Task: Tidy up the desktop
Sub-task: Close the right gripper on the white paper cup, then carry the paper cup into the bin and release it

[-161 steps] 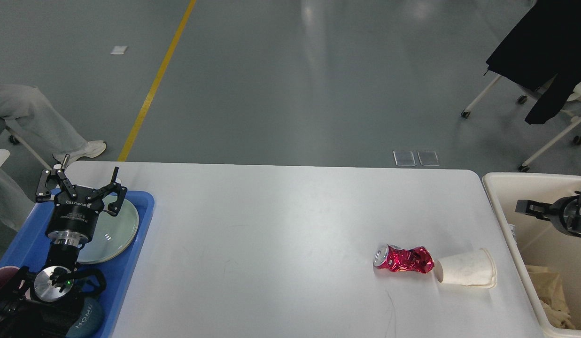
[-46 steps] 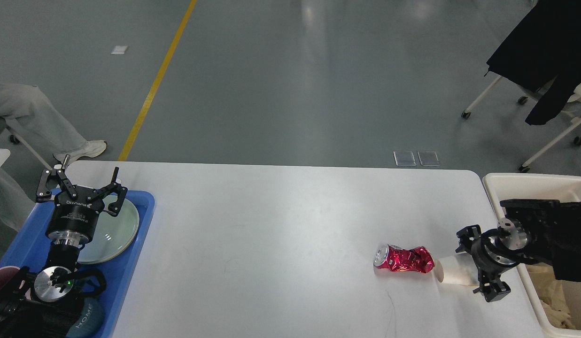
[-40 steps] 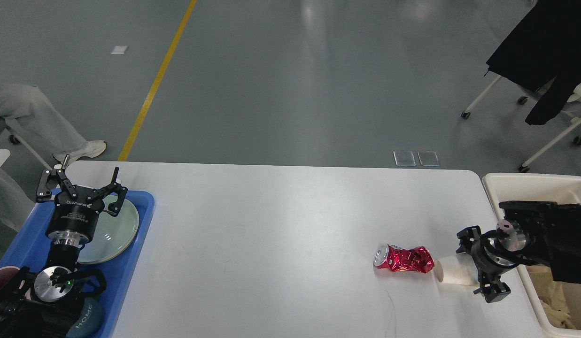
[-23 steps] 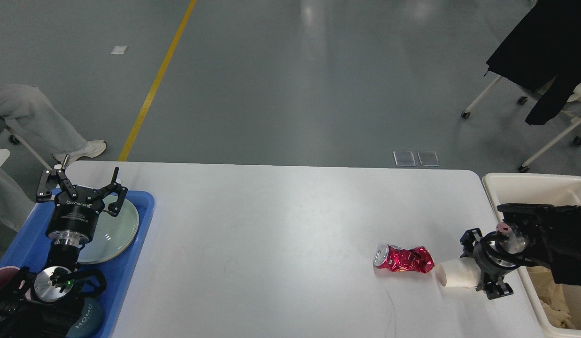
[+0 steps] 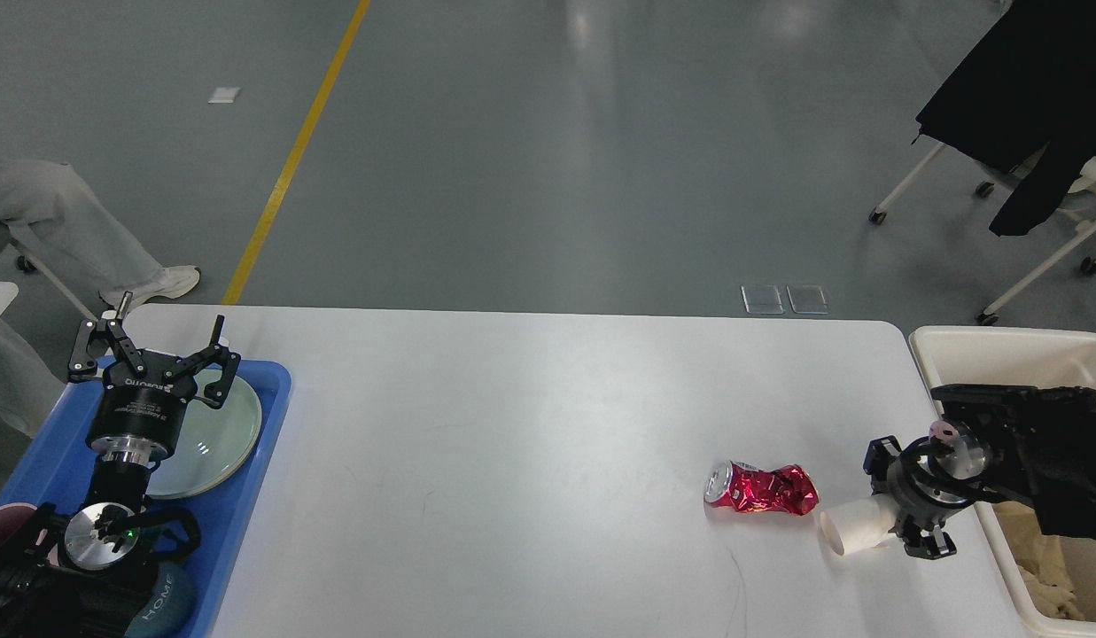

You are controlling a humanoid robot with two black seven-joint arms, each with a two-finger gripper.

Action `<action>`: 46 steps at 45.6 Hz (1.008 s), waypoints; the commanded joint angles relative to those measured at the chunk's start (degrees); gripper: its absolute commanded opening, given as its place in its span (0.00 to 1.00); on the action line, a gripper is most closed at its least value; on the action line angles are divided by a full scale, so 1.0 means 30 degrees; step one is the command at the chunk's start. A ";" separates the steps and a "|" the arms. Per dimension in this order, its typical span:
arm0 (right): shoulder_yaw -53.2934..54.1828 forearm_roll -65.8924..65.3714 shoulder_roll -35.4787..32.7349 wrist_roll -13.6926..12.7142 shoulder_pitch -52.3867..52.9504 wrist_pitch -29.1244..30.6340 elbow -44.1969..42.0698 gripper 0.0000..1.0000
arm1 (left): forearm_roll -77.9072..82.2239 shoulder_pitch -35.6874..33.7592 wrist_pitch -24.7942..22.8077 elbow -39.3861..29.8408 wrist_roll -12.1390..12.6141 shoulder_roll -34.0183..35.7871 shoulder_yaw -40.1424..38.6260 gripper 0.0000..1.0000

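The white desktop (image 5: 512, 443) carries a crushed red can (image 5: 762, 489) and a white paper cup (image 5: 853, 527) lying on its side at the right. My right gripper (image 5: 893, 514) is shut on the cup's mouth end, with the cup's base tilted down and to the left, just right of the can. My left gripper (image 5: 149, 341) is open and empty, held above the blue tray (image 5: 264, 425) at the table's left edge.
A cream bin (image 5: 955, 354) with crumpled paper stands off the table's right edge, under my right arm. The blue tray holds a glass plate (image 5: 220, 434) and cups. A seated person's legs (image 5: 60, 230) are at far left, chairs at far right.
My right arm came in from over the bin to the cup, its fingers closed around it, and the cup has now tilted and shifted slightly. The left arm has not moved.
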 commanded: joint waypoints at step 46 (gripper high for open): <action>-1.2260 -0.1652 -0.3672 0.0110 1.8296 0.5272 1.3599 0.00 | 0.0002 -0.0002 0.0001 -0.0006 0.0000 -0.0002 0.0000 0.96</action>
